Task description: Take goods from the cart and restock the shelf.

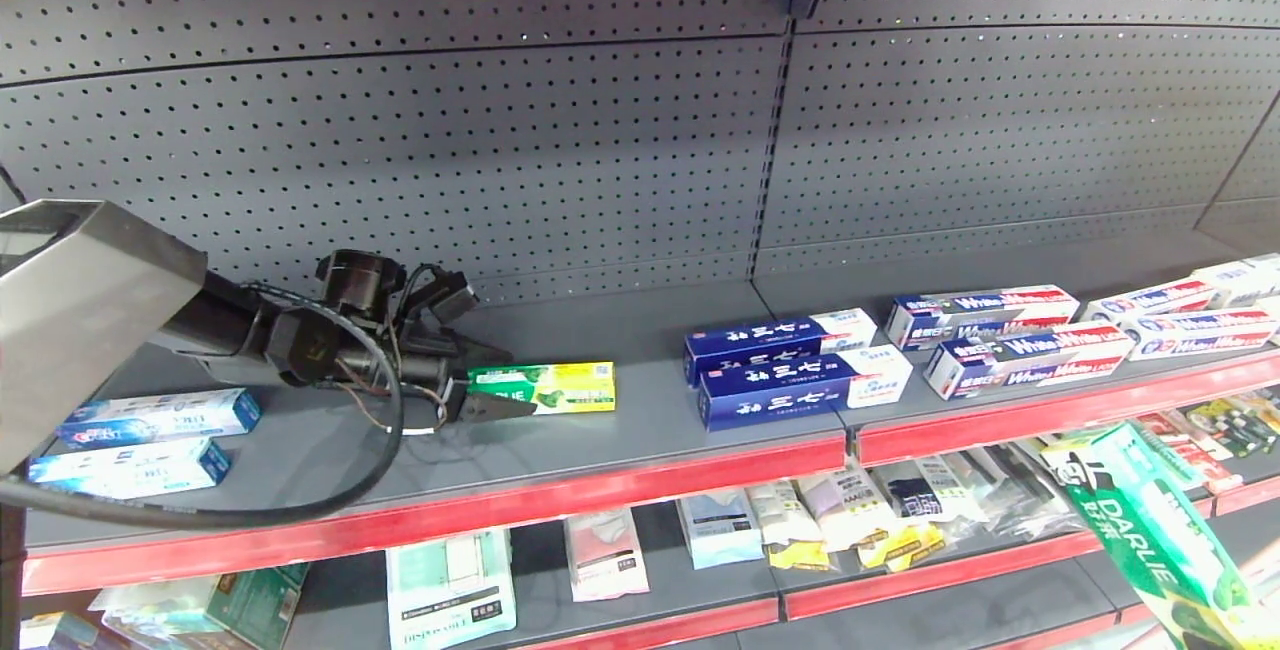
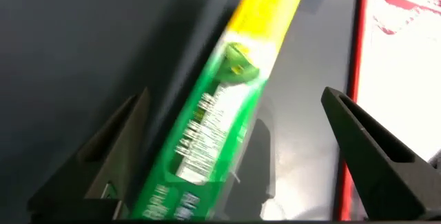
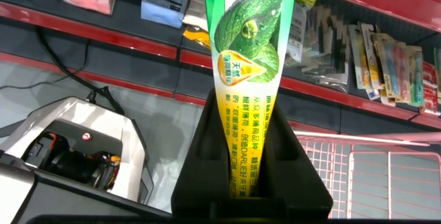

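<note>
The green box (image 1: 560,386) is laid flat on the shelf (image 1: 640,420) with the left tool (image 2: 234,94) spread wide around it, likely to grip it, while a second green box (image 3: 249,31) is held clamped in the right tool (image 3: 249,107), presumably queued up next.

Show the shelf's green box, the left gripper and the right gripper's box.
green box (image 1: 560,387): head view, front face.
left gripper (image 2: 234,96): left wrist view, between fingertips.
held box (image 3: 249,38): right wrist view, leaf picture.

The end effector (image 3: 249,117) grips a green toothpaste box (image 3: 249,24).
</note>
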